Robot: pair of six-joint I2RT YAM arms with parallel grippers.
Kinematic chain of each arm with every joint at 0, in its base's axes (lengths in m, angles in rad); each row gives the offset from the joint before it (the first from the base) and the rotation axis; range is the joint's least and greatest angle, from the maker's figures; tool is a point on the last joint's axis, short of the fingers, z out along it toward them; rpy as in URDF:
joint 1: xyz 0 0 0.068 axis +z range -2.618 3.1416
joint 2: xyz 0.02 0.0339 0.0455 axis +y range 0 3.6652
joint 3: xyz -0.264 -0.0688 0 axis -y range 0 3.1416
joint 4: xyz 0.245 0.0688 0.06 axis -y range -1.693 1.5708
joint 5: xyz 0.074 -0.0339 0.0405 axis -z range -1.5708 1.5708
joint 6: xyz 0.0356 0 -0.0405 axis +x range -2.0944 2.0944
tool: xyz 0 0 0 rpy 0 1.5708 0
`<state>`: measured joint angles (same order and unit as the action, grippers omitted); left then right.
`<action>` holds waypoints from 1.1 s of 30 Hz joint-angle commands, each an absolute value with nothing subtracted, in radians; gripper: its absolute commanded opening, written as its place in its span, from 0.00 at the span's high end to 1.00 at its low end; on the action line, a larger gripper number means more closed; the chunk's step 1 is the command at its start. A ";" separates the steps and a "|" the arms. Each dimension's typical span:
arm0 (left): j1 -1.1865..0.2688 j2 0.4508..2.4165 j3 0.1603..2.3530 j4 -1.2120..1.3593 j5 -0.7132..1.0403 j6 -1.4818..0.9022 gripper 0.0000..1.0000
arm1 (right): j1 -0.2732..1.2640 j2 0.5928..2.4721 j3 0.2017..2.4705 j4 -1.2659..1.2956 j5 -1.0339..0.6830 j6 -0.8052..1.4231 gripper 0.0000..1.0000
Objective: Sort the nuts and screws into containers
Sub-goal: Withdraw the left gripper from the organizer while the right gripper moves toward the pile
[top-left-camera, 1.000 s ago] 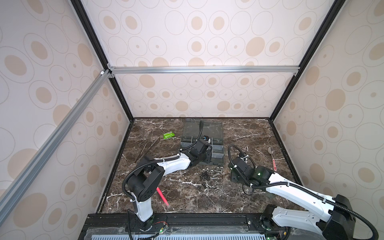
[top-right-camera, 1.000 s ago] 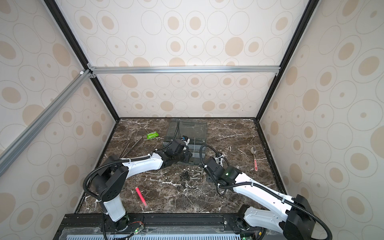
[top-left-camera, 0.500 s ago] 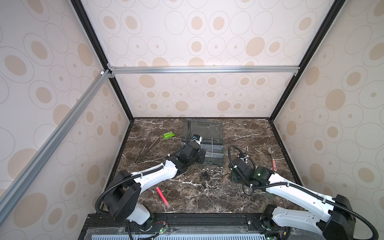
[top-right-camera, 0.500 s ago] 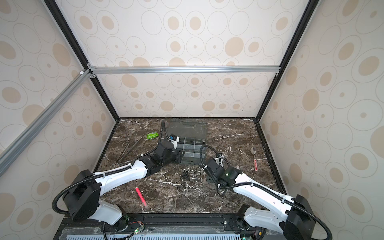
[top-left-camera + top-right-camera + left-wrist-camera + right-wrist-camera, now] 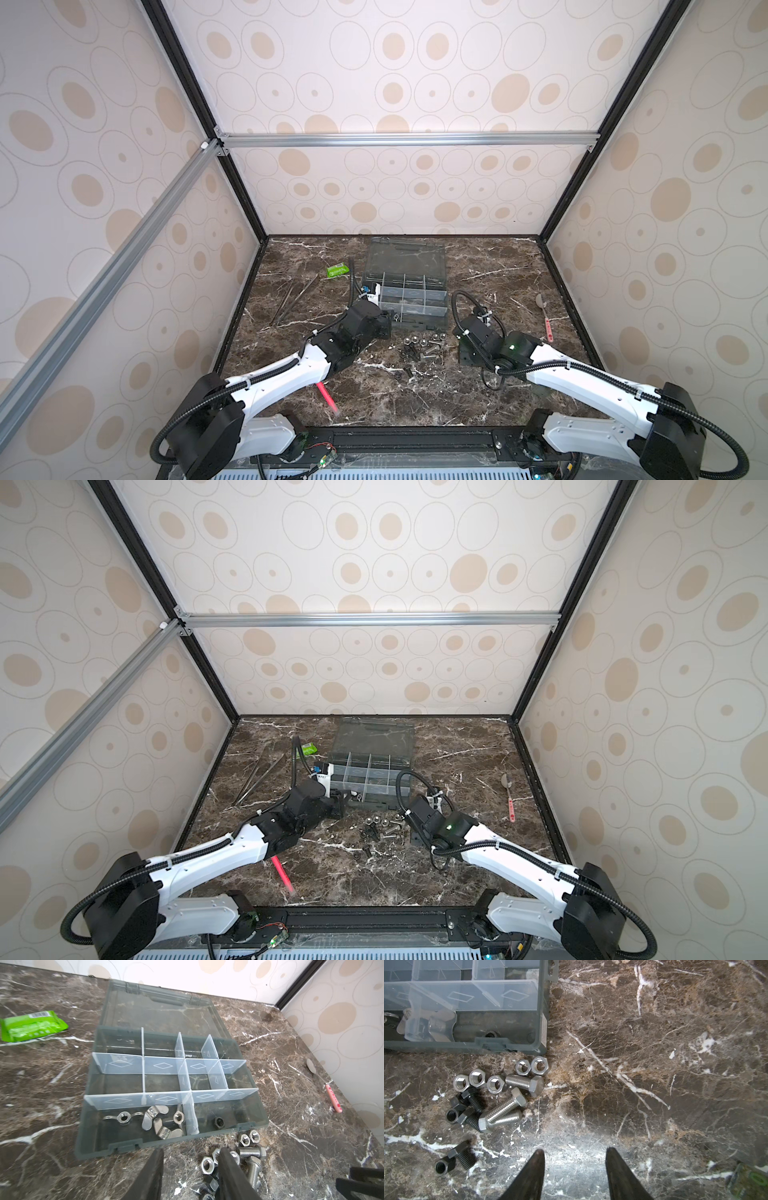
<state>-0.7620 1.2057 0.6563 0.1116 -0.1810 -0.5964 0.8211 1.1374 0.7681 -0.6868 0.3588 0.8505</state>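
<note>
On the dark marbled surface [image 5: 654, 1064], the organiser box [image 5: 93, 1142] lay open, its clear lid [image 5: 158, 1005] folded flat behind it toward the back wall. In the row of containers [image 5: 116, 1101] nearest the arms, four silver wing nuts [image 5: 158, 1120] sat together in one wide compartment. A single black nut [image 5: 219, 1122] rested alone just across the divider.

Just in front of the box's near right corner, as both top views showed it, the unsorted pile lay on the marble. Five silver hex nuts [image 5: 477, 1078] were closest to the box, with three silver screws [image 5: 508, 1109] and several black screws [image 5: 473, 1101] bunched against them. One more black screw and black nut [image 5: 454, 1159] lay together a little apart, nearer the robot.

The left fingers [image 5: 154, 1165] were raised well above the table in front of the box's front wall, parted, with nothing between them. In the left wrist view one tip hung across the edge of the pile, but it touched no nut. The right fingers [image 5: 533, 1167] were spread and empty over bare marble beside the pile.

A green packet [image 5: 31, 1026], tweezers [image 5: 295, 297], a pink pen [image 5: 328, 397] and a pink-handled spoon [image 5: 544, 316] lay well apart from the hardware.
</note>
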 commanded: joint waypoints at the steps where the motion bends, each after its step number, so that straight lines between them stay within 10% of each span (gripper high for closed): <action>1: -0.757 1.147 0.618 0.146 -0.238 -0.637 0.55 | 0.813 1.139 0.768 -0.686 0.355 0.852 0.49; 33: -0.735 0.752 0.449 0.014 -0.390 -0.582 0.42 | 0.940 1.306 0.892 -0.655 0.292 0.813 0.50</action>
